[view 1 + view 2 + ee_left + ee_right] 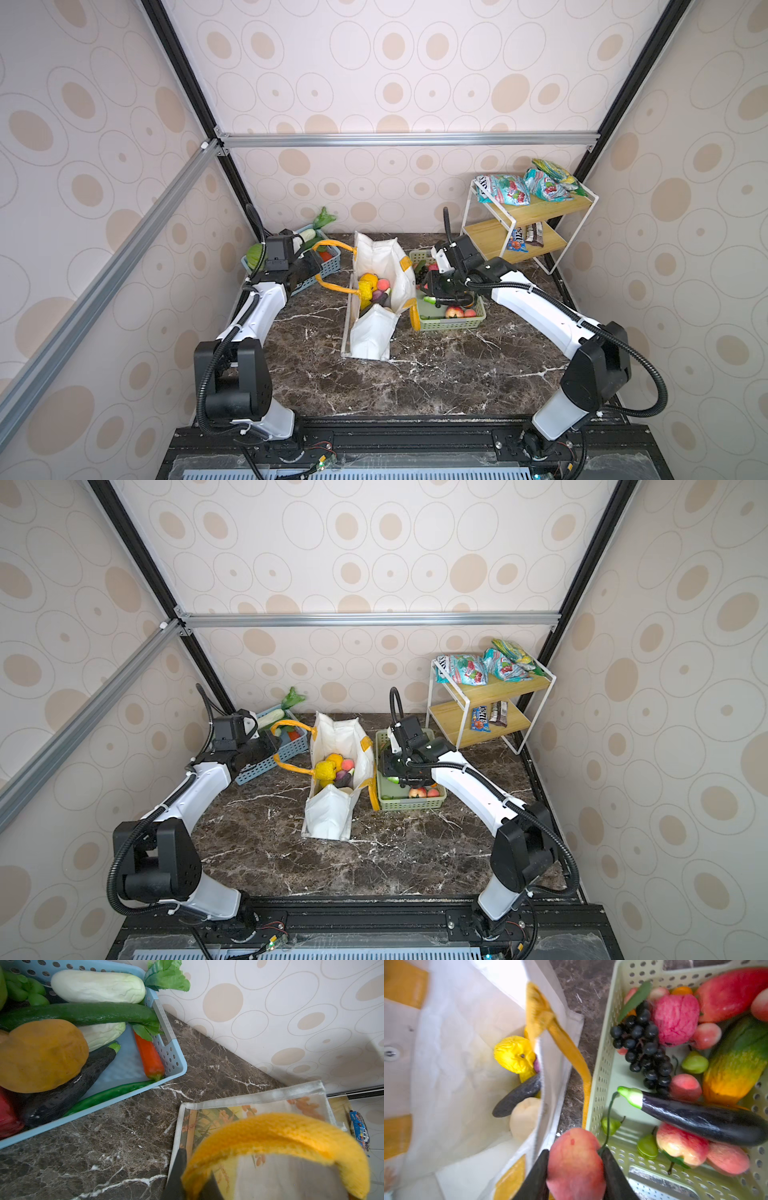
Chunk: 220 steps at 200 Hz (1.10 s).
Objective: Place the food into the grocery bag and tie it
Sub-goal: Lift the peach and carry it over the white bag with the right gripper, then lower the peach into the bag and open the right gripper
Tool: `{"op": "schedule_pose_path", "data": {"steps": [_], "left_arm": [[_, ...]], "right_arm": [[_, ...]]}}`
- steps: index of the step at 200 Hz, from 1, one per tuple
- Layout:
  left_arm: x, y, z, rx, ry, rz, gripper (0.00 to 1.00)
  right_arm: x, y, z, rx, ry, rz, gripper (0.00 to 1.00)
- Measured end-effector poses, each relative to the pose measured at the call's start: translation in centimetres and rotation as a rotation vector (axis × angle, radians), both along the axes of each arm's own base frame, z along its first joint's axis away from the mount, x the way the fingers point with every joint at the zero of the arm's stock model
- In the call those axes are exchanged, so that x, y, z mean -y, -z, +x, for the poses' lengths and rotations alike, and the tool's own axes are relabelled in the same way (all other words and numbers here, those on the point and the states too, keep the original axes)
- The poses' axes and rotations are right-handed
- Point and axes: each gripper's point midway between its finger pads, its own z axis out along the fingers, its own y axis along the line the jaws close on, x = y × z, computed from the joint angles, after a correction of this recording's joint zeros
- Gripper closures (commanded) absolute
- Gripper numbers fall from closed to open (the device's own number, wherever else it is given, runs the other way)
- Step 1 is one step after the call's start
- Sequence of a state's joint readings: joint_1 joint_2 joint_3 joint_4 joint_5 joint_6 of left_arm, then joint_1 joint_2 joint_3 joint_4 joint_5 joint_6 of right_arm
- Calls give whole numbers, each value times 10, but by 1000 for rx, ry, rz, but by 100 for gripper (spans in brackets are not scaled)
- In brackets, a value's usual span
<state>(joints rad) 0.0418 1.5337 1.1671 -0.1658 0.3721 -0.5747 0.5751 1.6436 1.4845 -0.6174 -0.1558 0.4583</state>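
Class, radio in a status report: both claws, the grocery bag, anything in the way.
Left claw shut on bag handle. Right claw shut on peach. Grocery bag open, fruit inside. Other handle hangs beside green basket.

Both arms are shown reaching forward, elbows bowed outward; the left hand point(196, 1167) is pinched tight on a yellow strap handle point(291, 1132), the right hand point(575, 1150) closed around a peach point(575, 1174).

A robot lab booth dressed as a little grocery: aluminium frame point(407, 139), wallpapered panels point(415, 62), two arms point(536, 307) on a rail point(415, 440), a marble-look desk point(415, 374), snack shelf point(486, 232), baskets point(453, 324) of toy food point(455, 311).
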Motion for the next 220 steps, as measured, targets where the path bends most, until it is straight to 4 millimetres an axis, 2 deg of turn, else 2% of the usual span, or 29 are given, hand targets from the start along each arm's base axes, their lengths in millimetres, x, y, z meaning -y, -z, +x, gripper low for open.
{"op": "schedule_pose_path", "data": {"steps": [48,82,117,146,220], "left_arm": [[2,0,0,0,4,0,96],[2,0,0,0,4,1,96],[2,0,0,0,4,1,96],[2,0,0,0,4,1,96],[1,0,0,-1,2,3,96]], "right_arm": [[-41,-42,-3,105,-67,54,63],[-69,-51,-4,133,-112,71,63],[-99,-33,-3,108,-156,55,63],[-114,-13,-2,80,-178,30,63],[-122,31,2,10,-187,-31,63]]}}
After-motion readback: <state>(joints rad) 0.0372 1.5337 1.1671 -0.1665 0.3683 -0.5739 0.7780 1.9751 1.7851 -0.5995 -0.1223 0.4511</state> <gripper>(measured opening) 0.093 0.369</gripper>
